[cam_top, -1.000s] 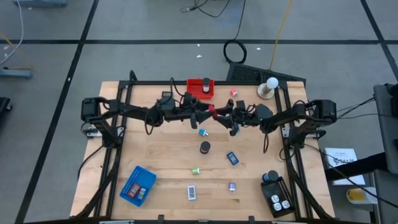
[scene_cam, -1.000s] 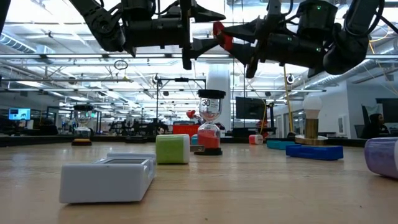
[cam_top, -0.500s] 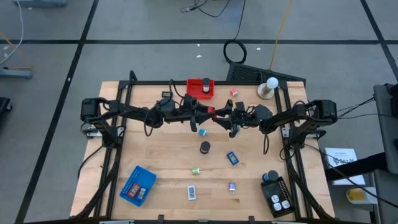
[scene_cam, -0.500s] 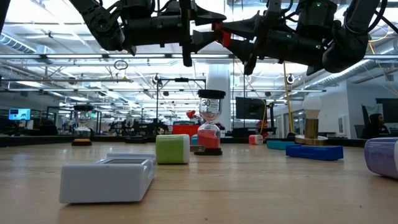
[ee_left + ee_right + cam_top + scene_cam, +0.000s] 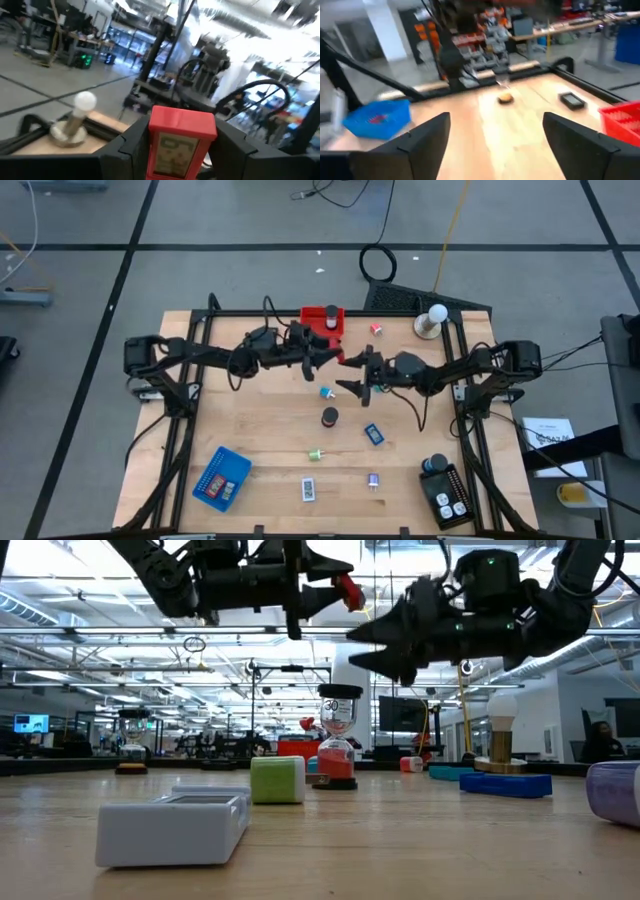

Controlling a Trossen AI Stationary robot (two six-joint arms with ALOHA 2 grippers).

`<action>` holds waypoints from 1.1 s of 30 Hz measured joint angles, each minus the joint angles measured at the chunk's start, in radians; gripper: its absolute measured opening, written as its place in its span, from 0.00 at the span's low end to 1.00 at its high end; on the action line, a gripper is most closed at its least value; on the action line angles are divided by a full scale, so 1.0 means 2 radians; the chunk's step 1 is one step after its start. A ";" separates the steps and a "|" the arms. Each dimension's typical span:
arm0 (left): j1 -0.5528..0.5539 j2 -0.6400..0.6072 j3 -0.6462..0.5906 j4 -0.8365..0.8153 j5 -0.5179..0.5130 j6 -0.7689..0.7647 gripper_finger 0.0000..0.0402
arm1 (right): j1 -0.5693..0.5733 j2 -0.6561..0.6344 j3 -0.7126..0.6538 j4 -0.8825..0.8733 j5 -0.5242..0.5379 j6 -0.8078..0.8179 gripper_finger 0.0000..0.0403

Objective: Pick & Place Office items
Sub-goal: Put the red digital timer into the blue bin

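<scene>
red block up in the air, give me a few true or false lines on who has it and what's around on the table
1. The left gripper holds the red block. True.
2. The right gripper is shut on a blue block. False: its jaws are open and empty.
3. The blue tray sits at the table's near left corner. True.
4. The white ball on its stand lies inside the red tray. False: it stands apart, to the tray's right.
5. The black cylinder stands on the table. True.
</scene>
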 joint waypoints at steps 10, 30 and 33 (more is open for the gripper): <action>-0.012 -0.142 0.000 -0.281 -0.045 0.046 0.40 | -0.041 -0.103 0.000 -0.213 0.029 -0.062 0.64; -0.235 -0.228 0.039 -0.858 -0.157 -0.439 0.40 | -0.049 -0.194 0.000 -0.369 0.078 -0.132 0.01; -0.279 -0.211 0.083 -0.950 -0.156 -0.510 0.40 | -0.051 -0.194 0.000 -0.369 0.078 -0.133 0.03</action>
